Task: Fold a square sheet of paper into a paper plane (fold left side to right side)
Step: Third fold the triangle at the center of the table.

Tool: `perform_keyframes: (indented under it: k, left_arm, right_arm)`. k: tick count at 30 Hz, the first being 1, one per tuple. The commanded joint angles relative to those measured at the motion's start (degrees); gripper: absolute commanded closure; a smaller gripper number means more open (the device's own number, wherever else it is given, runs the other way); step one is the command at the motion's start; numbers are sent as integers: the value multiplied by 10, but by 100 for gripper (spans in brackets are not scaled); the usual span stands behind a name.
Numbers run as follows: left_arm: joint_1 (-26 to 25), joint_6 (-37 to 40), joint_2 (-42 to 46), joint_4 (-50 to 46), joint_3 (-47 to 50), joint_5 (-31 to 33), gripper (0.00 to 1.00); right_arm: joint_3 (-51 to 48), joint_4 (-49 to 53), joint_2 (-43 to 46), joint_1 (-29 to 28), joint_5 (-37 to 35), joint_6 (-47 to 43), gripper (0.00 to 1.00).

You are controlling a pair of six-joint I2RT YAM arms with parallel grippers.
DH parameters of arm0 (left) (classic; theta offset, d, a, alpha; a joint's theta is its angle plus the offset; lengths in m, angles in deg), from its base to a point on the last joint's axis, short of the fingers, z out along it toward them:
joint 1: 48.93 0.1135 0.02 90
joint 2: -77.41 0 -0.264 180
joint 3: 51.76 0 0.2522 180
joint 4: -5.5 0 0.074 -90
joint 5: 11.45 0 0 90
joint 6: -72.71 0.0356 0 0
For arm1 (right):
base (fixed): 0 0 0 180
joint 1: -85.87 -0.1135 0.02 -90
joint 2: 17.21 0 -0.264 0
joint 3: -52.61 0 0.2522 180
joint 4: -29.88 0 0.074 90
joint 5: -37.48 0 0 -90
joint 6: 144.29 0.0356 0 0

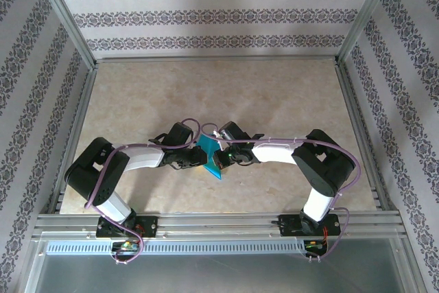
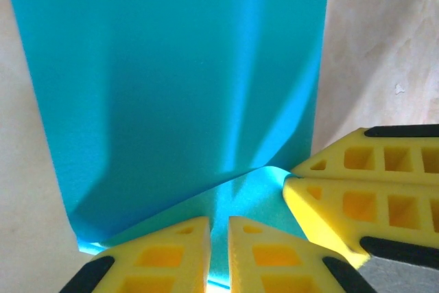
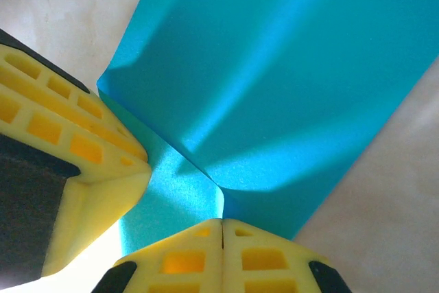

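Observation:
The square sheet of paper [image 1: 217, 171] is teal-blue and bent into a fold, lying between the two grippers at the table's middle. In the left wrist view one broad part of the paper [image 2: 178, 66] lies flat on the table and a lower flap runs in between my left gripper [image 2: 218, 241], whose yellow fingers stand a narrow slit apart on it. My right gripper [image 3: 221, 228] is shut on the paper [image 3: 288, 66] where its crease ends. The right fingers [image 2: 343, 190] pinch the flap's corner just right of the left ones. The left fingers [image 3: 68, 135] press against the paper's lower layer. Both grippers, left [image 1: 199, 159] and right [image 1: 224, 158], nearly touch.
The beige marbled table [image 1: 274, 94] lies open behind and beside the arms. A metal rail [image 1: 219, 224] runs along the near edge, and aluminium posts with patterned walls close in the left, right and back.

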Motion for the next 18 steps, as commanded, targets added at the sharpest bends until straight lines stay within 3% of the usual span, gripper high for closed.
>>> perform_keyframes:
  k: [1, 7, 11, 14, 18]
  left_arm:
    - [-10, 3, -26, -15, 19, 28, 84]
    - [-11, 1, -29, -17, 20, 31, 84]
    - [-12, 1, -30, -15, 20, 30, 84]
    - [-12, 2, -28, -18, 18, 31, 84]
    - [-12, 2, -24, -21, 20, 34, 84]
  right_arm:
    - [14, 26, 5, 10, 8, 3, 89]
    - [13, 43, 40, 28, 5, 15, 69]
    - [-7, 54, 78, 41, 13, 26, 64]
    - [-21, 75, 109, 47, 32, 38, 63]
    - [-43, 84, 140, 46, 112, 90, 81]
